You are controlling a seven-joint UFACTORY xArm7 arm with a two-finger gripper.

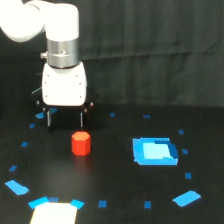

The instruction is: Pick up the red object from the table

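Note:
The red object (80, 143) is a small red-orange hexagonal block standing on the black table (115, 165), left of centre. My gripper (65, 120) hangs from the white arm body (63, 84) just behind and above the block, slightly to the exterior view's left of it. Its two thin fingers (48, 119) point down and stand apart, open, with nothing between them. The fingertips are clear of the block.
A bright blue square piece (154, 151) lies to the exterior view's right of the block. Blue patches (16, 187) and small tape marks dot the table. A bright white patch (55, 213) sits at the bottom edge. A black curtain (150, 50) hangs behind.

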